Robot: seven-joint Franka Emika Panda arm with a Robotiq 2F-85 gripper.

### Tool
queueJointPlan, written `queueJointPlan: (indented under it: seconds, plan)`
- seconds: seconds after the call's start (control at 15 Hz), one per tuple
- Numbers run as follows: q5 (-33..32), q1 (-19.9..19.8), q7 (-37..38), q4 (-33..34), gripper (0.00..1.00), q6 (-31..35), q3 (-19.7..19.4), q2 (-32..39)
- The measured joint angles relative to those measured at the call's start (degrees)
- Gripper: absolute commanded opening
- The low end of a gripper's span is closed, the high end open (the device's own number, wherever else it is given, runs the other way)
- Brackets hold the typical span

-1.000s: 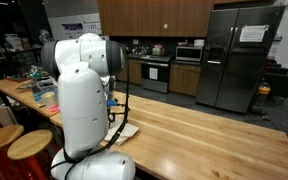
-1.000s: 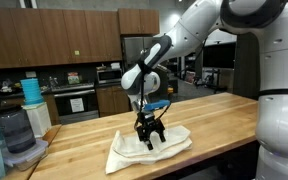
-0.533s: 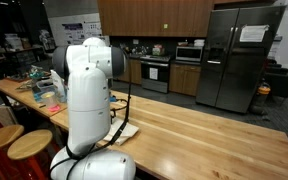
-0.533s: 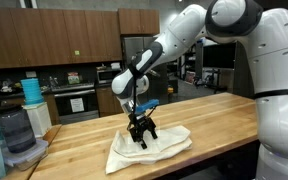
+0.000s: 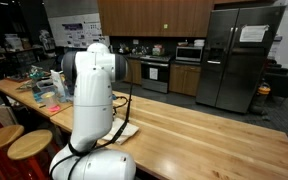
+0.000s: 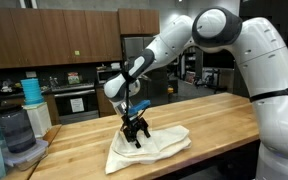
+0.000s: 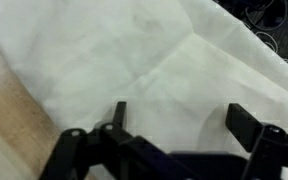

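Note:
A white cloth lies crumpled on the wooden table. My gripper hangs just above the cloth's middle, pointing down, with its jaws wide apart and nothing between them. In the wrist view the gripper shows two black fingers spread over the cloth, which fills most of that picture; bare wood shows at the left. In an exterior view the robot's white body hides the gripper, and only a corner of the cloth shows.
A blender jar and stacked containers stand at the table's end near the cloth. Clutter covers the table's far end. Three wooden stools stand beside it. A fridge and kitchen counters are behind.
The arm has swung sideways over the cloth, carrying the gripper a little toward the blender end of the table. The jaws stayed open and the cloth has not moved.

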Motion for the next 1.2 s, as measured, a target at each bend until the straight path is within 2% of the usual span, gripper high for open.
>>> queueJointPlan:
  seconds: [0.53,0.87,1.2]
  plan:
    - [-1.04,1.14,-1.22,7.35,1.00,-0.02,-0.61,5.41]
    - [-6.24,2.84,-3.03,11.09,1.00,0.84,-0.74,6.53]
    - [-9.65,4.09,-7.47,13.95,1.00,4.67,-0.73,7.23]
